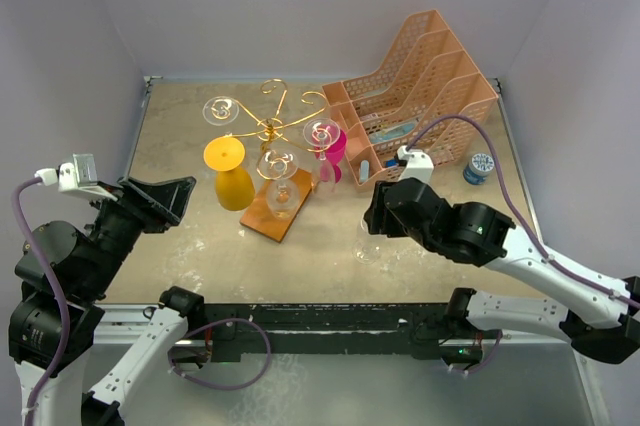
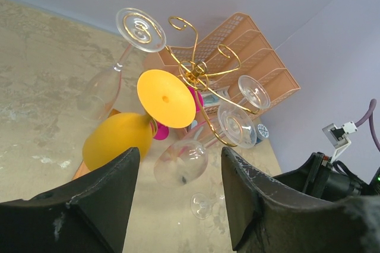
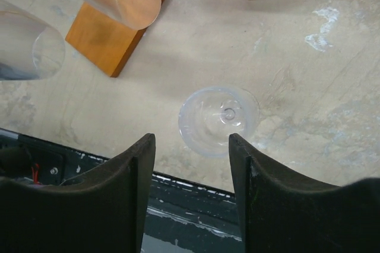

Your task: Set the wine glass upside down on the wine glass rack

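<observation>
The right tool [image 3: 191,141] points down at the bench [image 1: 200,256] from a bent, forward-reaching arm. Its jaws are wide and grip nothing. Below its tips one clear wine glass [image 3: 218,119] stands on the bench near the front edge, apart from the wine glass rack [image 1: 270,128]. The left tool [image 2: 178,158] is raised at the left and aimed toward the rack, jaws wide and empty. Four glasses hang upside down on the rack: three clear and one yellow. One peach file organiser [image 1: 420,86] sits behind the rack to the right.
</observation>
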Controlling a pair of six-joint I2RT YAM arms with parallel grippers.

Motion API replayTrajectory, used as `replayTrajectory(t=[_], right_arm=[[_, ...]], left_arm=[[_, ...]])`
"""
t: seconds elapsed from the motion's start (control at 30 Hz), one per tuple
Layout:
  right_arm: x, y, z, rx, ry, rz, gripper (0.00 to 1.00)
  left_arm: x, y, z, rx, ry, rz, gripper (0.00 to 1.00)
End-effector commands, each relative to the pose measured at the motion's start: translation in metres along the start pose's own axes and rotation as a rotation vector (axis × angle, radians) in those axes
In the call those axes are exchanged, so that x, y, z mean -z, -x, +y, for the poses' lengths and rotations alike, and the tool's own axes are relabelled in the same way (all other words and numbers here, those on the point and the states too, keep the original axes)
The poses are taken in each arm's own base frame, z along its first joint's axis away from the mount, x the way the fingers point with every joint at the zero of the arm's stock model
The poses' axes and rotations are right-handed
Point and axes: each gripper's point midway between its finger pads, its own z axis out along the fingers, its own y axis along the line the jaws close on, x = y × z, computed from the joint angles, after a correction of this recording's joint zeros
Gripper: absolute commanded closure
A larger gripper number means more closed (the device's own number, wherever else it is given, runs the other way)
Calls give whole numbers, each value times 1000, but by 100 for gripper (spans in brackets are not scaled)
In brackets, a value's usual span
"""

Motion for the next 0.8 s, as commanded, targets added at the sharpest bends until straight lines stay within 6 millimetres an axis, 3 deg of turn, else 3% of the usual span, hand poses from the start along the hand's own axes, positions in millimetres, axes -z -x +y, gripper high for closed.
replayTrajectory(t=[0.0, 0.23, 0.5, 0.77], right_arm=[[-4, -4, 9, -16, 50, 2, 49], [-25, -26, 8, -37, 11, 61, 47], [-38, -34, 17, -23, 30, 72, 50], [-51, -37, 17, 8, 12, 62, 64]], left_arm=[[-3, 10, -7, 3, -26, -36, 45], [-3, 13, -12, 2, -37, -36, 45], [-5, 21, -16, -10, -48, -60, 45], [-2, 37, -31, -39, -91, -75, 45]])
